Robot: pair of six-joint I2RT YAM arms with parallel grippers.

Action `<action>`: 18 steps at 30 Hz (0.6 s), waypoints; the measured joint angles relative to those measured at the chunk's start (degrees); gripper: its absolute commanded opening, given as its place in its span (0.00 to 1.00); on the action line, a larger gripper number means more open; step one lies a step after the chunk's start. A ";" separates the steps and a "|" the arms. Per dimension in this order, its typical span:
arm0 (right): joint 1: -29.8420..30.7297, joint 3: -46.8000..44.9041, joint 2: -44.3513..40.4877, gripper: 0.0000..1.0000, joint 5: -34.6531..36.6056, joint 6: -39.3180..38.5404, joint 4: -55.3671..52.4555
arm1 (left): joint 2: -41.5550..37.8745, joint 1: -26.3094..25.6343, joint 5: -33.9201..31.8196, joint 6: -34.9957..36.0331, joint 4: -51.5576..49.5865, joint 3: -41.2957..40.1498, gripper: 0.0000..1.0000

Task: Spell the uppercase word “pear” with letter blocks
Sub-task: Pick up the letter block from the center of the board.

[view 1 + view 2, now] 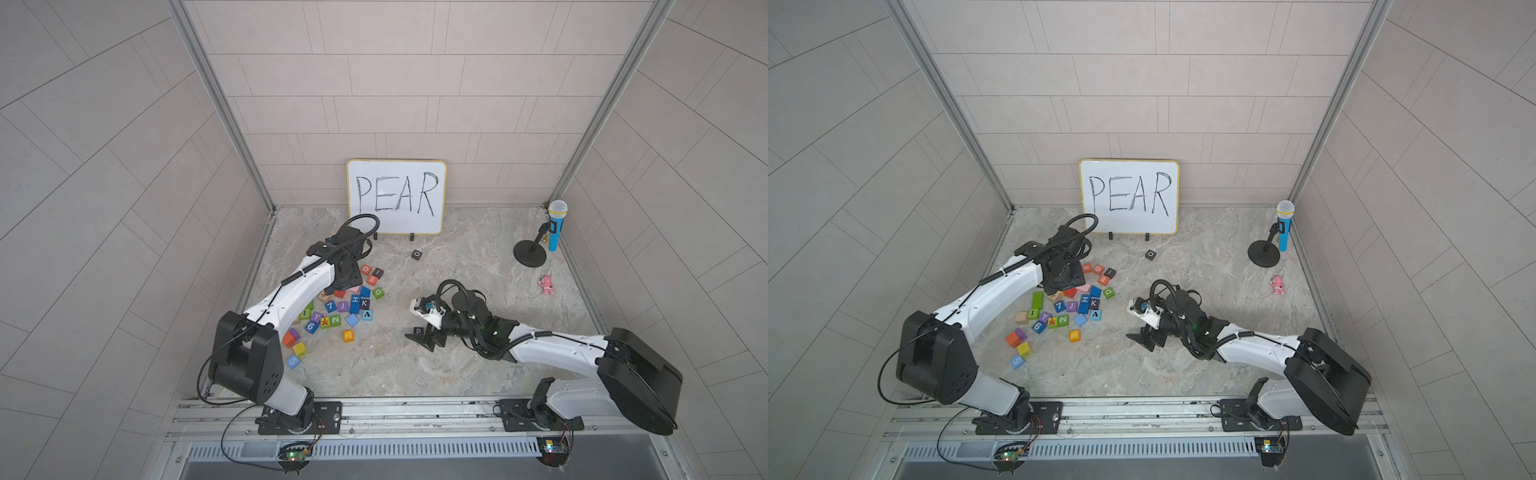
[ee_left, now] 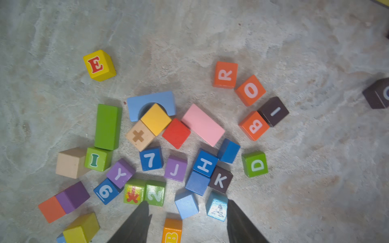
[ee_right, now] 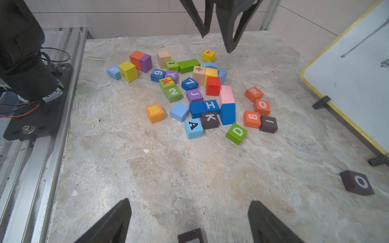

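**Two arms over a marbled desk (image 1: 457,374) strewn with coloured cubes.** The right end effector (image 3: 189,201) sits low at the desk and is released, with its jaws wide apart. The black P cube (image 1: 419,331) rests on the desk between them with a gap on each side, as seen in a top view and at the edge of the right wrist view. The left end effector (image 2: 188,201) hangs over the pile of cubes (image 3: 194,95). It is also released, with its jaws parted and nothing held. Below it, the light blue A cube (image 2: 216,207) lies just beside one fingertip, on the side of the pile nearest the right end effector. The yellow E cube (image 2: 99,65) stands alone across the pile from the left fingertips, well apart from both end effectors. The orange-red R cube (image 2: 225,74) lies at the pile's rim, just beside an orange O cube (image 2: 250,90), and is likewise well apart from both. A whiteboard (image 1: 397,195) reading PEAR stands at the back wall.
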 measured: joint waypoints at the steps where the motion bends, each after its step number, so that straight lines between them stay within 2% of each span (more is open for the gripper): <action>1: 0.00 0.57 1.14 0.91 -1.14 -0.20 0.63 | 0.24 1.20 0.26 0.48 -0.13 0.20 0.64; 8: 0.00 5.18 5.99 0.92 -6.80 -2.38 1.31 | 0.85 7.85 1.25 2.73 -0.70 0.26 0.67; 18: 0.28 9.64 9.79 0.91 -9.66 -5.01 1.44 | 4.24 16.94 1.22 4.59 0.11 1.01 0.70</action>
